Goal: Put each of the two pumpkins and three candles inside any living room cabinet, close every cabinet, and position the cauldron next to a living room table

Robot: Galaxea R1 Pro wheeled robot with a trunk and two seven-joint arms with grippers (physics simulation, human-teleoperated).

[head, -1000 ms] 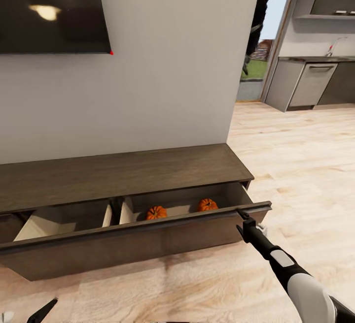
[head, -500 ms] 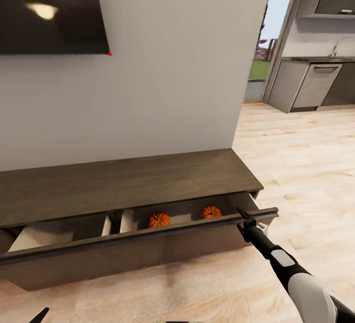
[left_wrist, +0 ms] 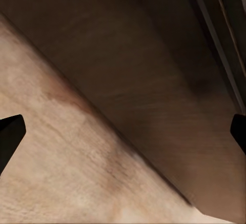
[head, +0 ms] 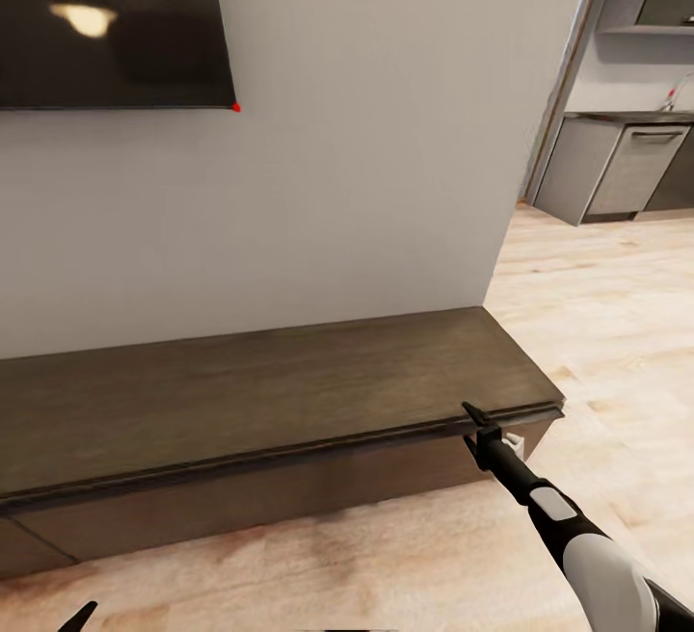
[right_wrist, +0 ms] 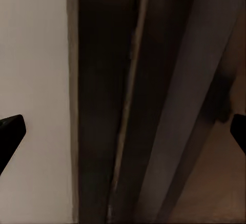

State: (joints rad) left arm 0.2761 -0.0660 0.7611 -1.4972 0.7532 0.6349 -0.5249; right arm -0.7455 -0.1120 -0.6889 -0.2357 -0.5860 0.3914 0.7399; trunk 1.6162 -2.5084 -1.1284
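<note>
1. Dark-brown wood runs across the head view: the cabinet (head: 270, 391), long and low against the pale wall, its long axis running left to right across the robot's front.
2. The right gripper (head: 479, 430) sits at the drawer front's upper edge near the cabinet's right end, just below the lip of the top. One dark finger (head: 474, 413) pokes up over that edge.
3. In the right wrist view both finger tips stand at opposite edges of the picture, well apart, with nothing between them but the cabinet's edge lines; the fingers are spread wide and hold nothing.
4. The left gripper (left_wrist: 123, 131) is likewise spread wide and empty, looking at the drawer front and the light wood floor (left_wrist: 61, 172). It hangs low near the cabinet's left part, farther from the drawer edge than the right one.
5. The relation that matters: the drawer front lies straight ahead of the right fingers, so any remaining push goes along the arm, toward the wall. I judge the drawer is shut or nearly so; a thin dark seam shows under the top.
6. A second ago the drawer stood open with two orange pumpkins visible in its pale interior; half a second ago the gap was narrower. Now the front is flush and the pumpkins are hidden inside. The view has also shifted, so the camera moved too.
</note>
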